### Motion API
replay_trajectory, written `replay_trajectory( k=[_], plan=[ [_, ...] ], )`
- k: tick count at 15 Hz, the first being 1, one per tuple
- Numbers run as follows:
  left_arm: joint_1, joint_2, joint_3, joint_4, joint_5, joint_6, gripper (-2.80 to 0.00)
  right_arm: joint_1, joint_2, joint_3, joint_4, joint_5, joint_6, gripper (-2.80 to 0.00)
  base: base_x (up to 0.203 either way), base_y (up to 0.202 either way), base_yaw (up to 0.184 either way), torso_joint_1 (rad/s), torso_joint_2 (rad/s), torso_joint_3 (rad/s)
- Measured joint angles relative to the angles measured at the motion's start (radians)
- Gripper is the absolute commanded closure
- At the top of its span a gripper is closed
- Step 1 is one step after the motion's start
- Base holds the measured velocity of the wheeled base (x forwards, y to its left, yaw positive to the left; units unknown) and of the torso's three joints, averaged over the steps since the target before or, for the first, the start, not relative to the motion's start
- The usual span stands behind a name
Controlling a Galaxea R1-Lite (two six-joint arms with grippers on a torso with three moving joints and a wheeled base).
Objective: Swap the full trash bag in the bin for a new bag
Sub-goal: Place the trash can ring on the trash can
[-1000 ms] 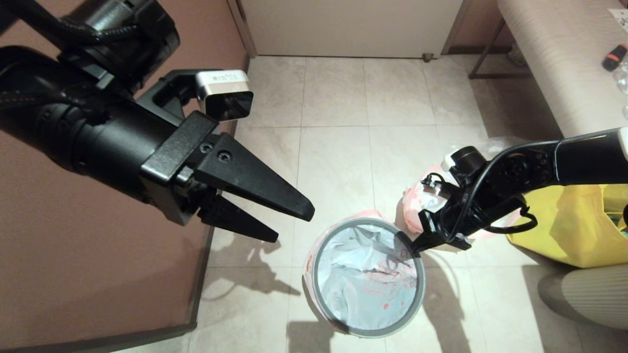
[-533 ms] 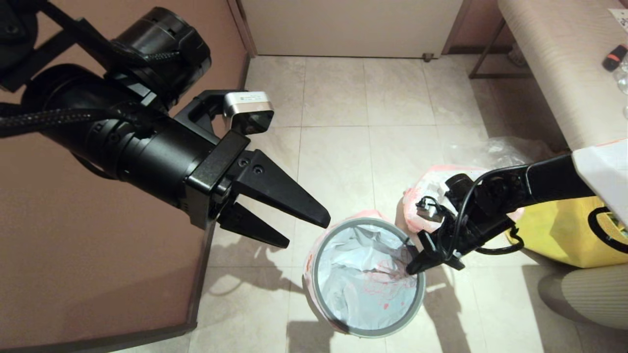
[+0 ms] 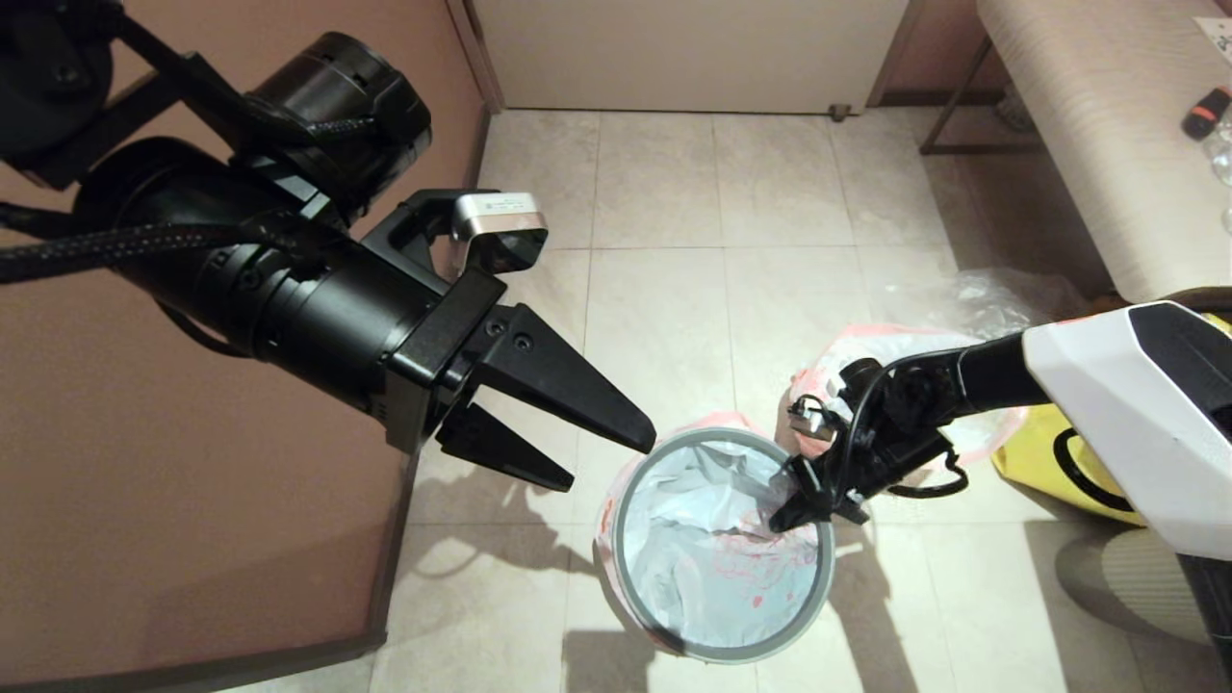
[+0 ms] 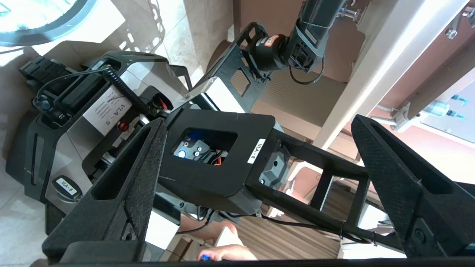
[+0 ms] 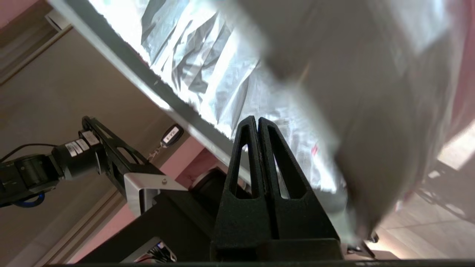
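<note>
Head view shows the small round dark waste bin with its grey rim ring point(image 3: 640, 616) standing on the pale tiled floor point(image 3: 664, 212), low and centre. Its inside is lined by the thin translucent white plastic bag with a pink-red rim band and red print point(image 3: 707, 568), whose edge folds out over the ring at 11 o'clock of the bin. The right gripper point(image 3: 782, 520) reaches down to the ring at 2 o'clock of the bin, its tips at the liner's edge; in the right wrist view its two black fingers point(image 5: 245, 155) lie pressed flat together, with crumpled film right beside them, and whether film is pinched between them cannot be told. Behind that arm, at 1 o'clock of the bin, sits the bulging pink-rimmed full trash bag point(image 3: 900, 351) on the floor, with a big yellow bag point(image 3: 1035, 457) to its right. The left gripper point(image 3: 608, 460) hangs in the air at 10 o'clock of the bin, fingers spread and holding nothing.
</note>
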Motion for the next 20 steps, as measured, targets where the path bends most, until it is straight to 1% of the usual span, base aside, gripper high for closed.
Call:
replay_trajectory(
  k=[8, 16, 18, 19, 20],
  plan=[
    [-0.009, 0.012, 0.001, 0.000, 0.000, 0.000, -2.80, -0.004, 0.069, -0.057, -0.004, 0.054, -0.002, 0.00, 0.000, 0.000, 0.000, 0.000, 0.00, 0.000],
    [-0.017, 0.031, 0.002, 0.000, 0.001, 0.000, -2.80, 0.004, 0.090, -0.061, 0.001, 0.056, -0.002, 0.00, 0.000, 0.000, 0.000, 0.000, 0.00, 0.000],
    [-0.006, 0.055, 0.005, -0.001, 0.029, 0.006, -2.80, 0.003, 0.067, -0.053, 0.010, 0.056, 0.003, 0.00, 0.000, 0.000, 0.000, 0.000, 0.00, 0.000],
    [0.008, 0.070, 0.022, 0.000, 0.045, 0.018, -2.80, 0.001, 0.043, -0.043, 0.027, 0.056, 0.003, 0.00, 0.000, 0.000, 0.000, 0.000, 0.00, 0.000],
    [0.028, 0.092, 0.048, 0.000, 0.055, 0.047, -2.80, -0.003, 0.009, -0.028, 0.049, 0.059, 0.003, 0.00, 0.000, 0.000, 0.000, 0.000, 0.00, 0.000]
  ],
)
